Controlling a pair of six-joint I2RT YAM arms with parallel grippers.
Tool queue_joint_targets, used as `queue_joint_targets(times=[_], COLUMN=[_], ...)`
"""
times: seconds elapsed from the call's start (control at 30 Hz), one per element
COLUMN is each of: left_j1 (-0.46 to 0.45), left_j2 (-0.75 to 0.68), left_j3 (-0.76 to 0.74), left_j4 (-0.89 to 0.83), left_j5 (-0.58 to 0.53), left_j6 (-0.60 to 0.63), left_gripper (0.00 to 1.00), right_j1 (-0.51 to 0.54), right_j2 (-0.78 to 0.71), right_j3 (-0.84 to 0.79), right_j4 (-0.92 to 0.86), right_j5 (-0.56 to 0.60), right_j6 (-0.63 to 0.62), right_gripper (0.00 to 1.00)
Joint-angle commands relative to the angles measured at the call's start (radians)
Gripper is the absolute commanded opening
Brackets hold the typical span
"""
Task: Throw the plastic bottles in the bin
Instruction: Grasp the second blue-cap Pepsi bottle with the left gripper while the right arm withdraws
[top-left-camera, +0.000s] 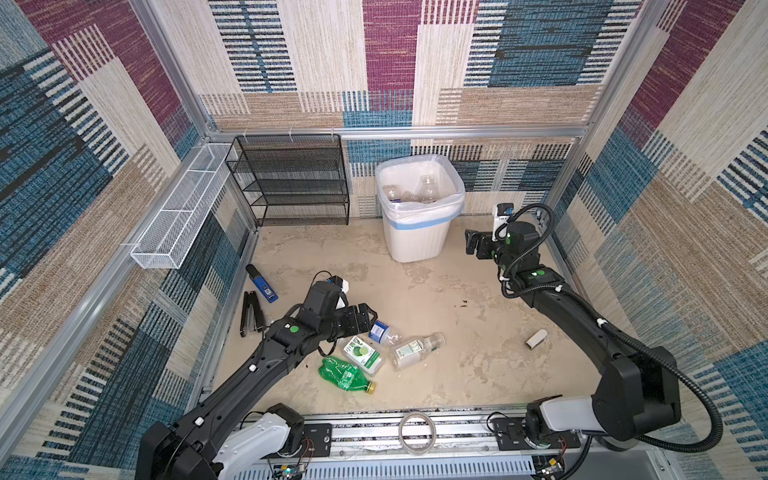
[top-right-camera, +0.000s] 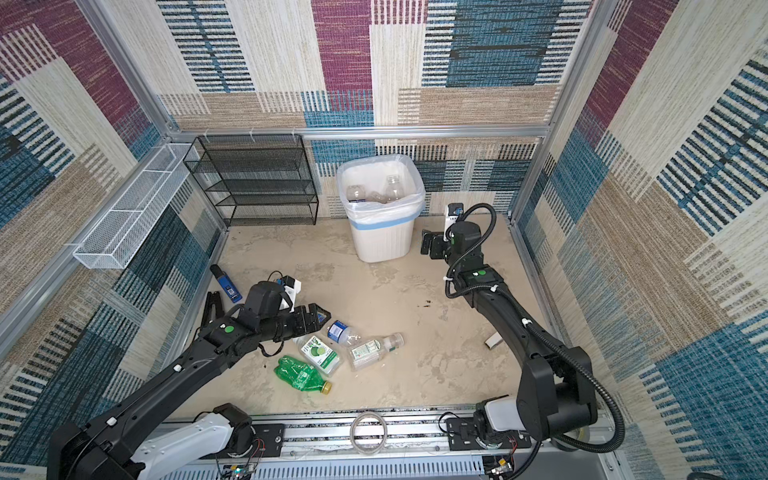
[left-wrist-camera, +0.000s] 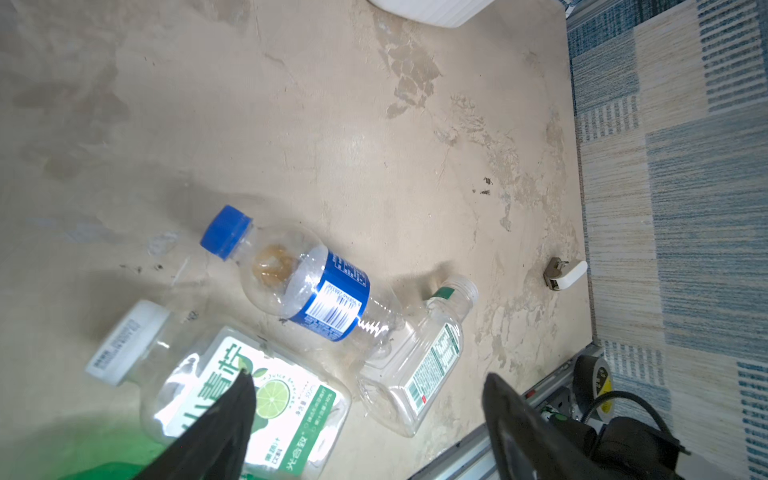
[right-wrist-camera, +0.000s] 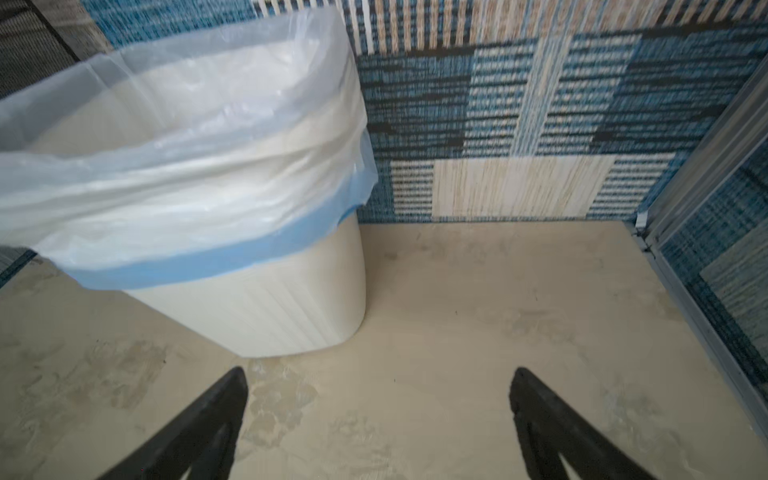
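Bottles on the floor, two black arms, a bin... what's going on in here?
A robot is tidying up. A few plastic bottles already lie in the white bin. Its left gripper hovers open over four more on the floor: a blue-label bottle, a lime-label bottle, a clear white-capped bottle and a crushed green bottle. The right gripper is open and empty beside the bin.

**Left arm** (top-left-camera: 232, 386), **right arm** (top-left-camera: 582, 316): matte black links, white base shells (top-left-camera: 253, 440).
**Markings:** round green stickers (top-left-camera: 294, 329) on the joints.
**Cabling:** white clips (top-left-camera: 251, 368); black corrugated conduit (top-left-camera: 721, 424) along the right arm.
**Left hand** (top-left-camera: 368, 321), **right hand** (top-left-camera: 469, 243): black, with tapered fingers.
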Motion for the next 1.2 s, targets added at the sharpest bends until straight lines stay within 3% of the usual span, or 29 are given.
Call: queue_joint_targets(times=[0.0,0.2,0.5,0.9,1.17], left_j1=[-0.056,-0.156,-0.169,-0.121,-0.077], left_j2=[0.013,0.105,0.226,0.447,0.57], left_j3=[-0.033,-0.04,-0.023,0.071,0.153], left_j4=[0.082,0.121,0.166,0.253,0.243], left_j5=[-0.067,-0.114,-0.145,-0.075,-0.029], left_j6=[-0.189,-0.315,-0.396,-0.321,-0.207], left_gripper=[0.87,0.87,0.89,0.89,0.87], right_j1=[-0.006,-0.023,-0.041,-0.073,-0.093], right_j2=[-0.048,-0.042,-0.051,-0.089,-0.115], right_j3=[-0.063,-0.09,-0.133,-0.155,-0.18], right_j4=[0.077,0.046,0.053,0.041,0.032], right_j5=[-0.002,-0.002,-0.022,-0.023,-0.027], right_j6=[0.04,0.085,0.112,0.121,0.131], right_gripper=[0.99,0.99,1.0,0.99,0.98])
